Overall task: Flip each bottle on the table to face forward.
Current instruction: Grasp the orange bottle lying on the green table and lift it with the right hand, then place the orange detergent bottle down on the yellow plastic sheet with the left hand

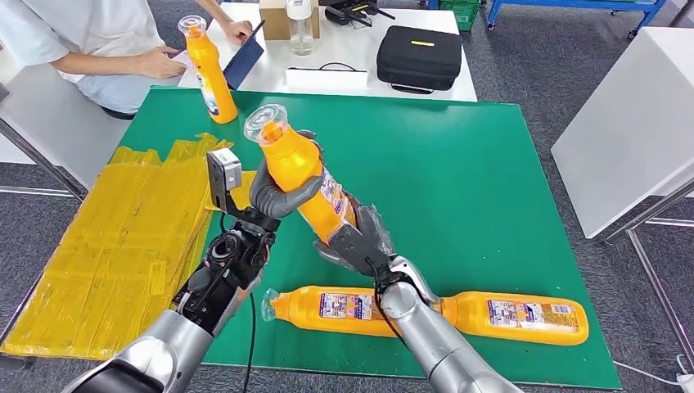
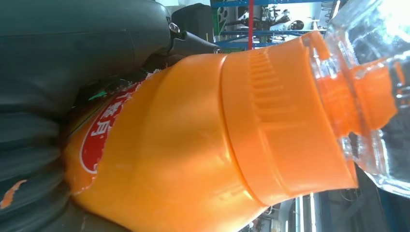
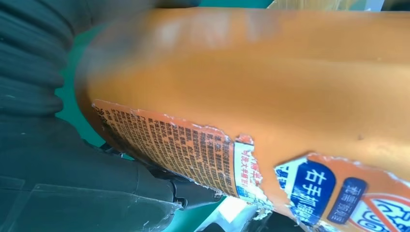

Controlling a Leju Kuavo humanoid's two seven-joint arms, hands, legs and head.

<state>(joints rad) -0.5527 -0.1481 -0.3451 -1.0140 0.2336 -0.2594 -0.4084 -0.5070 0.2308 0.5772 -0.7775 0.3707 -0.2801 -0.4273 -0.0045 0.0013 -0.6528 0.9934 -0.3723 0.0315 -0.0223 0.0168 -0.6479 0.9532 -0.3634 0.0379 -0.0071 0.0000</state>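
While both hands shared one orange bottle [image 1: 307,180] above the middle of the green tabletop [image 1: 475,164], it hung tilted, its clear cap [image 1: 266,123] pointing up and to the far left. The left hand [image 1: 282,195] wrapped its fingers [image 1: 288,201] around the upper body just below the shoulder, and the right hand [image 1: 356,239] gripped the lower end, so each was closed on the same bottle. In the left wrist view the orange neck [image 2: 285,125] and the red edge of a label [image 2: 104,135] sat hard against the grey hand. In the right wrist view the torn printed label [image 3: 193,154] faced the camera.

Two more bottles lay on their sides along the near edge, one in the middle [image 1: 327,307] and one to the right [image 1: 515,315], both partly behind the right forearm. A fourth [image 1: 209,70] stood upright at the far left, close to a person's hand [image 1: 159,64].

The likely trouble was the handover itself. If one hand let go before the other had a firm hold, the smooth, tilted bottle could slide through and drop onto the one lying below. Turning it with both hands locked could twist it out of the fingers or tear the label further. The right forearm, hanging low, could also nudge the near bottles off the edge.
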